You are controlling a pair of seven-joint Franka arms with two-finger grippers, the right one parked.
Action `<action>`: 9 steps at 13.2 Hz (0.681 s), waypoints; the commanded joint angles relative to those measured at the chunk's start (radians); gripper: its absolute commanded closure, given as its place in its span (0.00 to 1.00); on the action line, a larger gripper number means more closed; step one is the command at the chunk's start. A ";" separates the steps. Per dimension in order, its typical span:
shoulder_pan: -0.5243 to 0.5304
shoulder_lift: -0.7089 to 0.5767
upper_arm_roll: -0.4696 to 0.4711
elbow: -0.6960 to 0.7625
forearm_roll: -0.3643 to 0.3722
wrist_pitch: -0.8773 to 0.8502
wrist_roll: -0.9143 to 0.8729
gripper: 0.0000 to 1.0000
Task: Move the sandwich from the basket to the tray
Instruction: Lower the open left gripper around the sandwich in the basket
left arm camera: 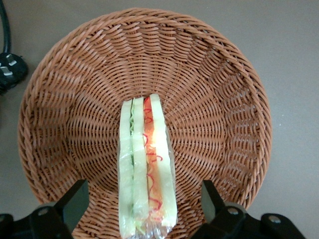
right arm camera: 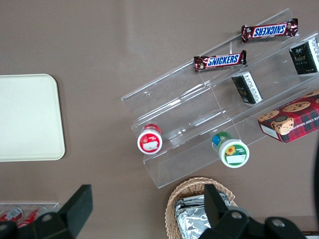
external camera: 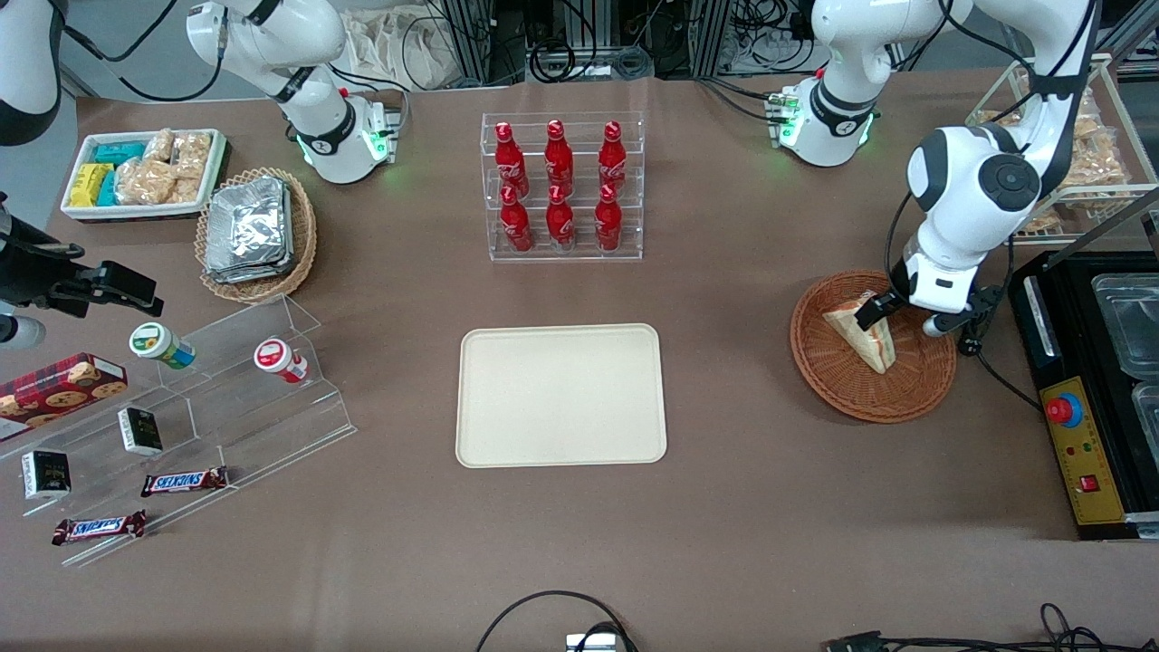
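Tray: nearest to my front camera of the task things, mid-table, flat and bare, well apart from the basket
Basket: toward the working arm's end of the table, a little farther from the camera than the tray
Sandwich: in the basket, lying on edge, its red and green layers facing my wrist camera
Gripper: low over the basket; in the wrist view its fingers are spread wide, one on each side of the wedge, not touching it as far as I can see
Step in hand: I judge this the approach to the grasp; nothing is lifted yet
Next move: I'd lower a touch, close gently on the bread faces so the soft wedge isn't crushed, lift above the basket rim, then carry it across to the tray
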 commanded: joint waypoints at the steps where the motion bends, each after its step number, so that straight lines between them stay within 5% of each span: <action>1: 0.005 0.021 -0.004 -0.016 -0.002 0.060 -0.037 0.00; 9: -0.001 0.081 -0.005 -0.058 -0.002 0.186 -0.102 0.00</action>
